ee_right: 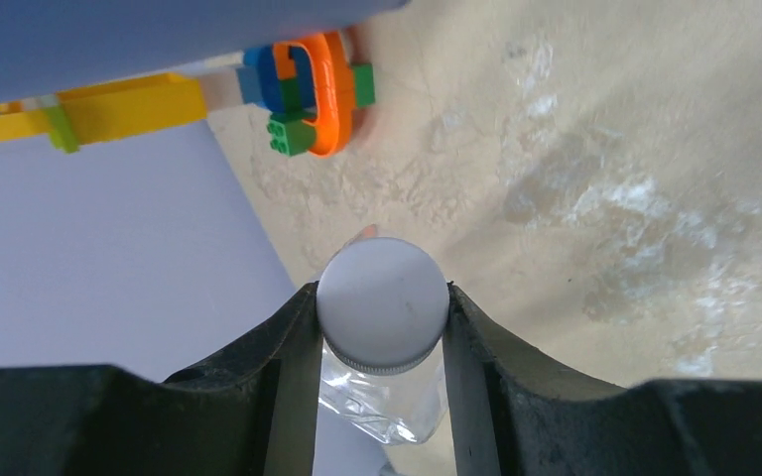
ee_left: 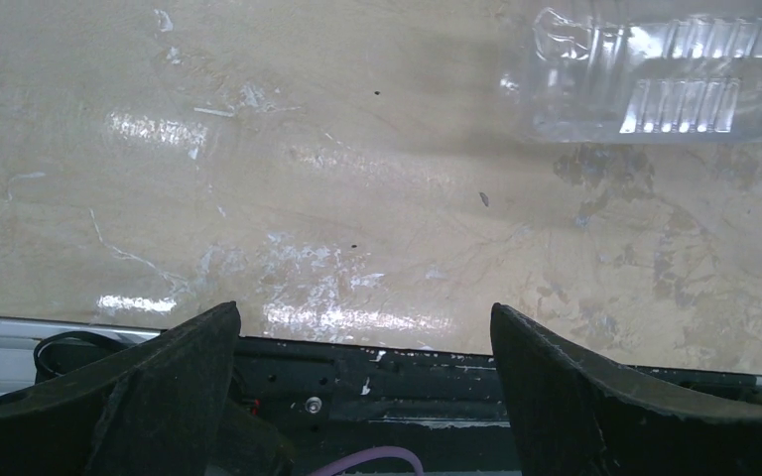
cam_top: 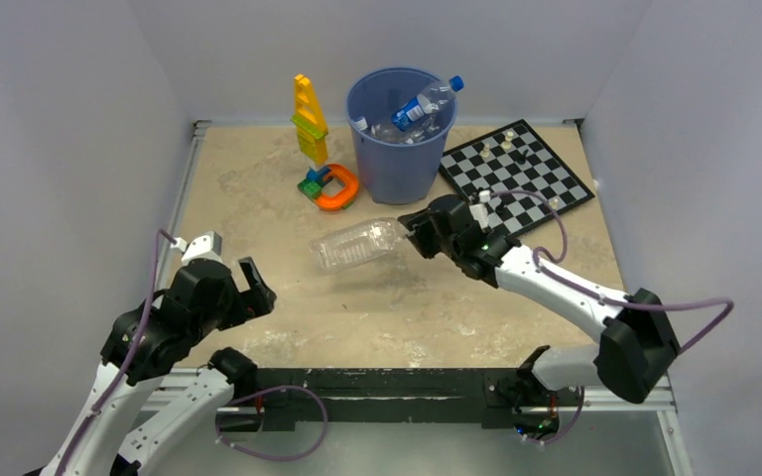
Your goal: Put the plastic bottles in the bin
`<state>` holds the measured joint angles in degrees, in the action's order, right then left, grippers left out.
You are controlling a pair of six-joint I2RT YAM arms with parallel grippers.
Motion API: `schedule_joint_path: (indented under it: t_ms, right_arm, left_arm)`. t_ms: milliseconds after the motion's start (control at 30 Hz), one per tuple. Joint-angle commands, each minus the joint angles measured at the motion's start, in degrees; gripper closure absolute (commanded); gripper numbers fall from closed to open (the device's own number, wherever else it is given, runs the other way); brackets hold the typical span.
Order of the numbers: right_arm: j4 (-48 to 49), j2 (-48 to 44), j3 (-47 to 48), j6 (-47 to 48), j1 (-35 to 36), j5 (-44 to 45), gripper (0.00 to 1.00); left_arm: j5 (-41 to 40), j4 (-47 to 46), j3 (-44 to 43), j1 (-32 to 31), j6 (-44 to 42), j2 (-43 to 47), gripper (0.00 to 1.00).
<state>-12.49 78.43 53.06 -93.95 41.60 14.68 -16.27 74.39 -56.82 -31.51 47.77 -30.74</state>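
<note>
Bottle (cam_top: 357, 245) hangs sideways, neck clamped in right claw (cam_top: 412, 230), bin (cam_top: 397, 171) just beyond it; left claw (ee_left: 364, 311) gapes empty

No word, brand or number can be read anywhere. The blue-capped bottle (cam_top: 427, 103) in the bin (cam_top: 397, 164) at the bench's (cam_top: 377, 307) far edge carries a blue label (cam_top: 406, 113), its print too small to read.

Left arm (cam_top: 109, 397) and right arm (cam_top: 556, 288): white link shells, black joint housings, a purple cable (cam_top: 699, 303) looped along each. Left claw (ee_left: 362, 315) and right claw (ee_right: 382, 297) fingers matte black, wedge-shaped.
</note>
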Motion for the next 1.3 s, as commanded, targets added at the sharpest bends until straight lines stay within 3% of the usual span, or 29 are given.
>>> schedule_joint_path:
  t_ms: [0, 133, 300, 400, 533, 800, 1000, 1033, 1100, 1133, 1200, 1267]
  right_arm:
    - [-7.0, -9.1, 3.6, 12.3, 0.0, 12.8, 0.99]
    - [-4.8, -18.3, 8.8, 29.5, 0.0, 22.8, 1.00]
    - [16.1, -26.6, 14.6, 61.2, -0.1, 25.8, 1.00]
    - [23.5, -23.9, 22.0, 74.7, 0.0, 28.7, 1.00]
    - [29.3, -13.0, 36.7, 89.6, 0.0, 30.4, 1.00]
    - [36.5, 7.1, 48.3, 103.6, -0.1, 31.9, 1.00]
    - [31.9, 15.5, 48.9, 101.6, -0.1, 29.8, 0.99]
    - [30.3, 16.1, 48.7, 100.1, -0.1, 28.3, 0.86]
    - [24.3, 17.7, 51.0, 98.6, -0.1, 25.4, 0.38]
    - [20.8, 18.2, 52.6, 97.4, -0.2, 24.2, 0.26]
    - [18.5, 16.8, 52.7, 94.6, -0.2, 22.1, 0.13]
    - [20.4, 13.3, 49.7, 94.4, -0.2, 19.6, 0.09]
  left_arm:
    - [-0.9, -1.0, -2.5, 0.2, -1.5, 0.1, 0.00]
    - [-1.6, -0.2, -3.2, 0.3, -1.6, 0.4, 0.00]
    - [-3.5, 3.2, -7.1, 0.3, -1.0, -0.2, 0.00]
    - [-3.5, 3.0, -8.6, 0.3, -0.5, 0.2, 0.00]
    - [-2.4, 1.5, -7.8, 0.3, 0.0, 1.1, 0.00]
    - [1.4, 2.4, -7.9, 0.3, 0.5, 2.4, 0.00]
    - [1.3, 4.9, -7.4, 0.2, 0.4, 6.2, 0.00]
    - [1.1, 5.4, -7.6, 0.3, 0.4, 6.4, 0.00]
    - [0.6, 6.4, -7.9, 0.2, 0.2, 6.6, 0.00]
    - [0.4, 6.7, -8.0, 0.2, 0.1, 6.6, 0.00]
    - [0.1, 7.0, -8.3, 0.3, -0.1, 6.5, 0.00]
    - [-0.1, 6.9, -8.4, 0.3, -0.4, 6.3, 0.00]
